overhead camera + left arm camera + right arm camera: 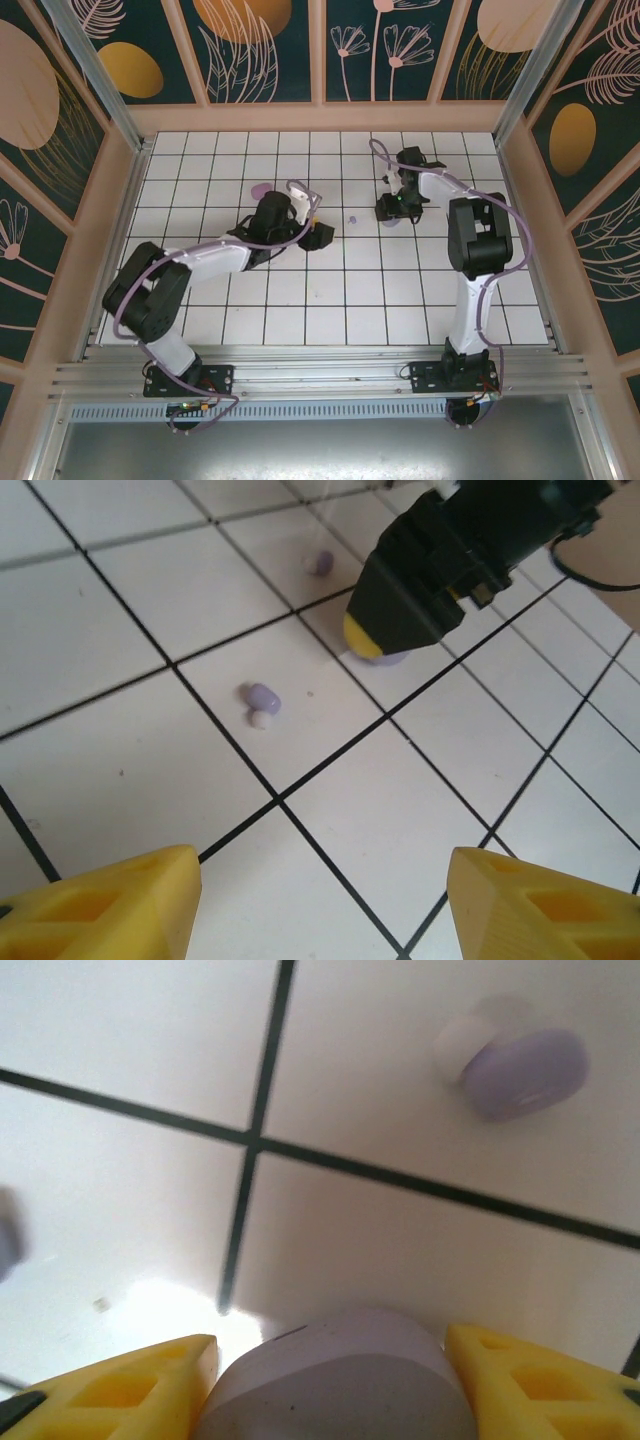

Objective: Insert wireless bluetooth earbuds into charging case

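Observation:
A lilac earbud [262,698] with a white tip lies on the white tiles ahead of my left gripper [320,900], whose yellow fingers stand open with nothing between them. From above, this earbud [351,219] lies between my left gripper [320,236] and my right gripper [391,209]. A second earbud [320,562] lies farther off. My right gripper [330,1385] is low on the tiles, its fingers against both sides of the rounded lilac charging case [340,1370]. Another earbud [520,1065] lies just beyond it.
A second oval purple case [262,190] sits on the tiles behind my left arm. A blurred purple shape [5,1235] shows at the left edge of the right wrist view. Wooden walls [320,118] fence the tiled floor.

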You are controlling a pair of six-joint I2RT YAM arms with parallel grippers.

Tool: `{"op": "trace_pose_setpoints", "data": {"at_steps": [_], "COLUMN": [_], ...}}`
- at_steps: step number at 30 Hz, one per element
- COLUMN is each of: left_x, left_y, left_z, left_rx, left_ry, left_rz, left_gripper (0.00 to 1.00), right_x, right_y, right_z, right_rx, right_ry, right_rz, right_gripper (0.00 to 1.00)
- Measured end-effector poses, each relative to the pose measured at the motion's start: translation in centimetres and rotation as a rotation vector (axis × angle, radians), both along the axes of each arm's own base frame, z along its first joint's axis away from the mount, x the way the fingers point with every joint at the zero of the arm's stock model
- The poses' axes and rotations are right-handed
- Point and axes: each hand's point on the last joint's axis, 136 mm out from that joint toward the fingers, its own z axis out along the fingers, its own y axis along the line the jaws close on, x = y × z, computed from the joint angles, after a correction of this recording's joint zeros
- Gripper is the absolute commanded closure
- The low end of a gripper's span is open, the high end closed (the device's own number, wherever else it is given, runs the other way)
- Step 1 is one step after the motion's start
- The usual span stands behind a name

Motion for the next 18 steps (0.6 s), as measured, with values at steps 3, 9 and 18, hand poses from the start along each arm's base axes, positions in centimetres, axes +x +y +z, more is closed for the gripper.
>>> {"op": "trace_pose_setpoints", "data": {"at_steps": [3,9,18], "left_x": [-1.4,-3.2,-4.9], "left_y": [0.9,1.9,2.6], "left_z": [3.2,10.0,9.6], "left_rx": [-0.03,-0.059,-0.01], "left_ry": [-0.145,-0.467,-0.659], "left_rz": [-0.033,-0.101,-0.17], "left_gripper": [0.33,0.32,0.29], "right_x": [-1.1,-4.1,-8.1], "right_y": [1.8,8.0,13.7], "right_z": [2.5,10.3,18.2], "right_rx": [0.075,0.247,0.413], "right_ry": [0.0,-0.067,-0.105], "right_rz": [0.004,0.09,0.198], "right_gripper": [0.52,0.52,0.51]}}
